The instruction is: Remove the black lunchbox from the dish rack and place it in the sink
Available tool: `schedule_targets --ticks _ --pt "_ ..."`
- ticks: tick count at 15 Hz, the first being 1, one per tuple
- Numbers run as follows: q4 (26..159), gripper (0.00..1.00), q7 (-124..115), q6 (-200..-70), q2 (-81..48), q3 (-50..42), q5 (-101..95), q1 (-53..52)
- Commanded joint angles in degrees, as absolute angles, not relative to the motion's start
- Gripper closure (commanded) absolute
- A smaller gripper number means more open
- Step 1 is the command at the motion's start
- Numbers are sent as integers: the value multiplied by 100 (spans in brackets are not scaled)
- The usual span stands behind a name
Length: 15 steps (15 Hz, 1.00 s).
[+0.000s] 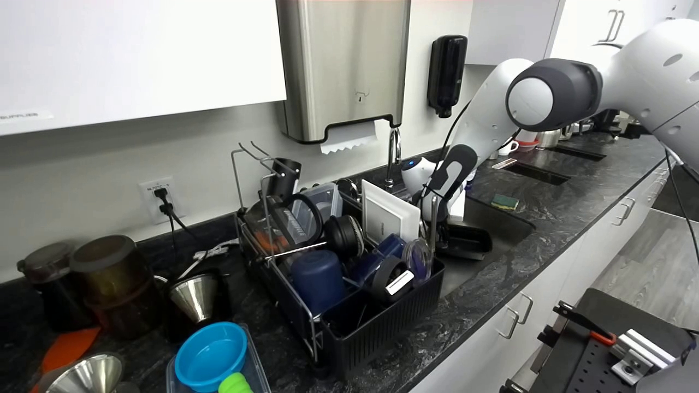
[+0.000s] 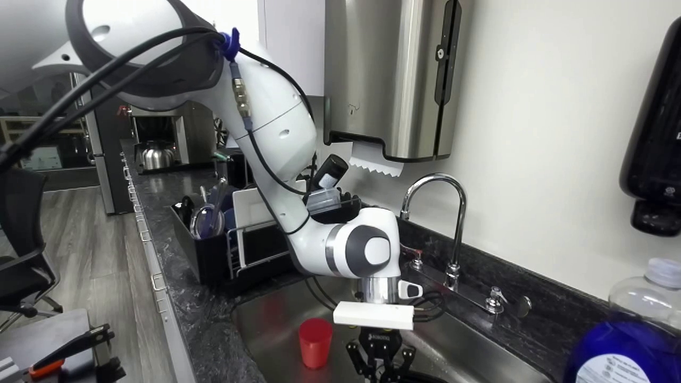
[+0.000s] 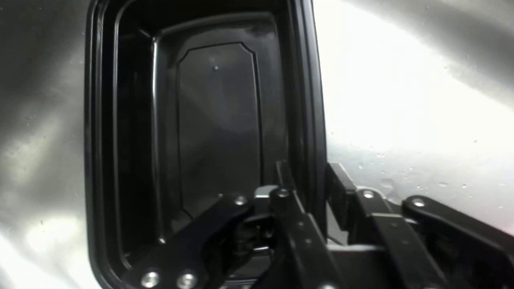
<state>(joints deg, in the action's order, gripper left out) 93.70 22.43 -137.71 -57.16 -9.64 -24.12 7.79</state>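
Observation:
The black lunchbox [image 3: 219, 120] lies open side up over the sink floor [image 3: 401, 132] in the wrist view. It also shows in both exterior views [image 1: 467, 243] [image 2: 423, 377], mostly cut off in one by the bottom edge. My gripper [image 3: 309, 172] has its fingers apart, one inside the box and one outside its long wall. A sliver of sink shows between the rim and the outer finger. The gripper points down into the sink in both exterior views [image 1: 443, 236] [image 2: 381, 369]. The dish rack [image 1: 382, 330] stands beside the sink [image 2: 276, 332], full of dishes.
A red cup [image 2: 315, 343] stands in the sink near the gripper. A faucet [image 2: 460, 223] rises at the wall side. A white plate [image 1: 390, 215] stands at the rack's sink end. A sponge [image 1: 505, 202] and a blue soap bottle [image 2: 625, 340] are on the counter.

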Motion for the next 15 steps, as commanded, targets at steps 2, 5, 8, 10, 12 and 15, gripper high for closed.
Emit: schedule_targets --ticks 2,5,8,10,12,15 --pt "9357 33 2026 -13820 -5767 -1087 -2575 661" --pt "9476 12 1993 -13824 -5604 -1062 -2535 665" --pt "9625 0 1947 -13803 -5275 -931 -2317 789" --pt "9712 0 2001 -13724 -4955 -820 -2084 931" --pt "9847 0 1982 -13670 -4660 -788 -1870 1016" --pt "10086 0 1948 -13514 -4313 -757 -1542 1144"
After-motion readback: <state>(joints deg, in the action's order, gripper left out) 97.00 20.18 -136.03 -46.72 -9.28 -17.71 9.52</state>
